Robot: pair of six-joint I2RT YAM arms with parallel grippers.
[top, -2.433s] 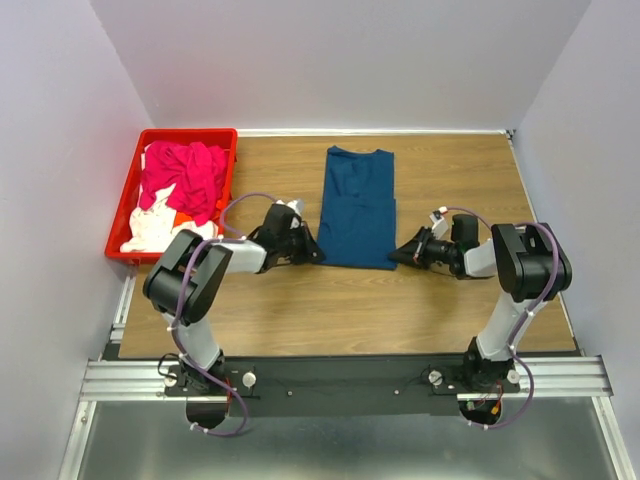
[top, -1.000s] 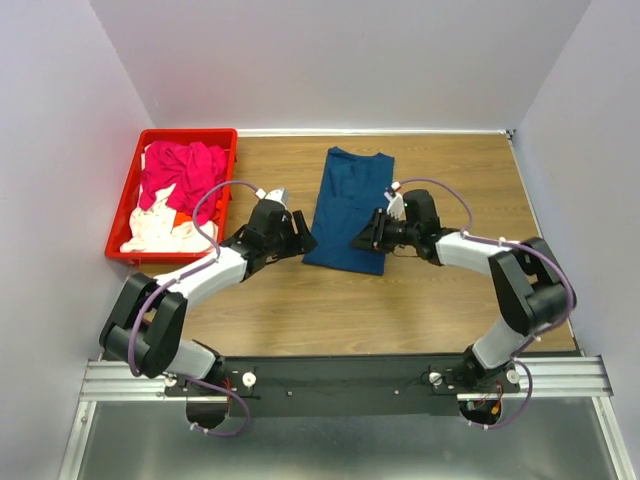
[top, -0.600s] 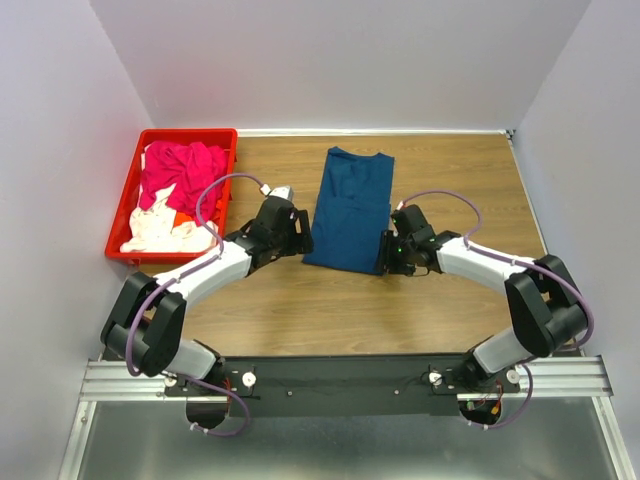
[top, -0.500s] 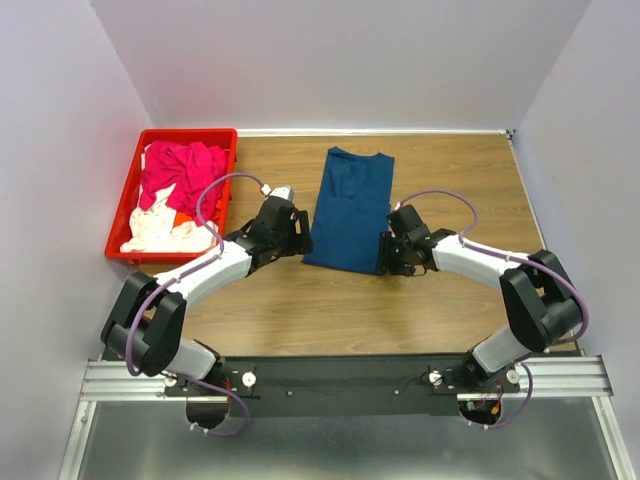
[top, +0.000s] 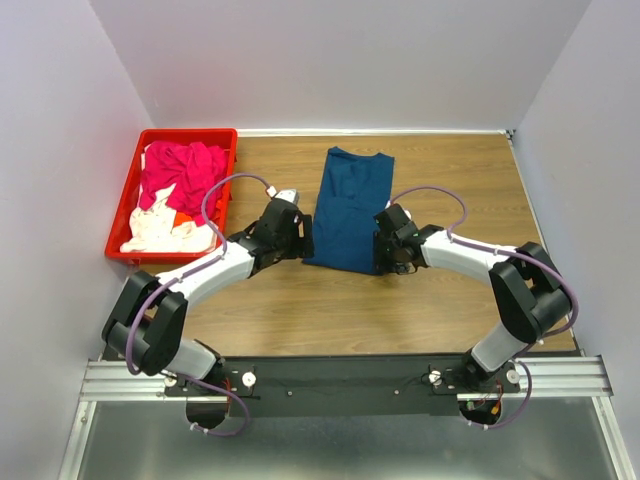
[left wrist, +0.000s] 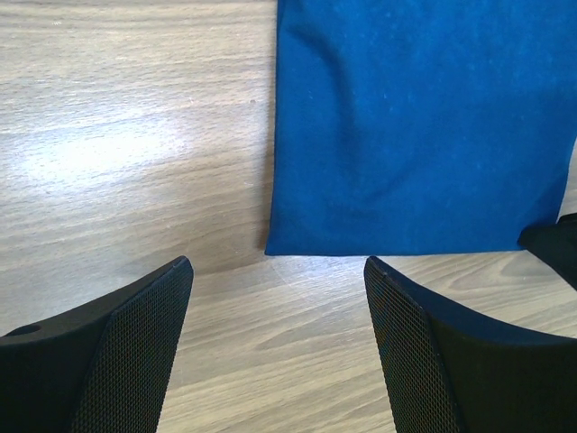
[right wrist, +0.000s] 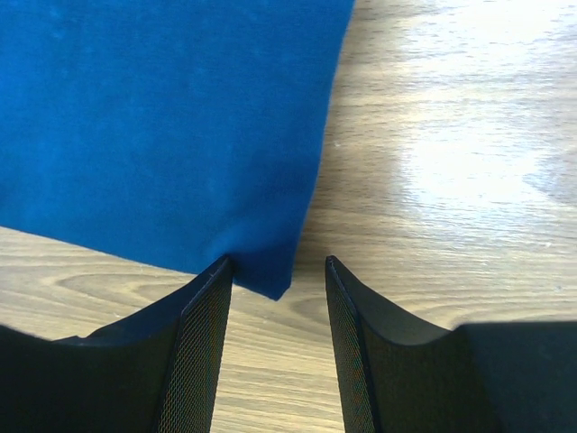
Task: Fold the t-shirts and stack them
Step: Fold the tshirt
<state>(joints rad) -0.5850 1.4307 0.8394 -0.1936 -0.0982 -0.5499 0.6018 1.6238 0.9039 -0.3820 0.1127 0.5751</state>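
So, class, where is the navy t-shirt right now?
In the top view the navy t-shirt lies flat mid-table, right of the red crate, its near edge between both arms' jaws.

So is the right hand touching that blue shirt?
Touching. The right wrist view shows one finger of the right hand pressing the blue shirt, puckering its corner.

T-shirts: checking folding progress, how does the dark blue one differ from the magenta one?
The dark blue cloth t-shirt lies flat, a narrow rectangle; the magenta-pink cloth t-shirt is crumpled. The blue one rests on the wooden table; the pink one sits in the red plastic crate.
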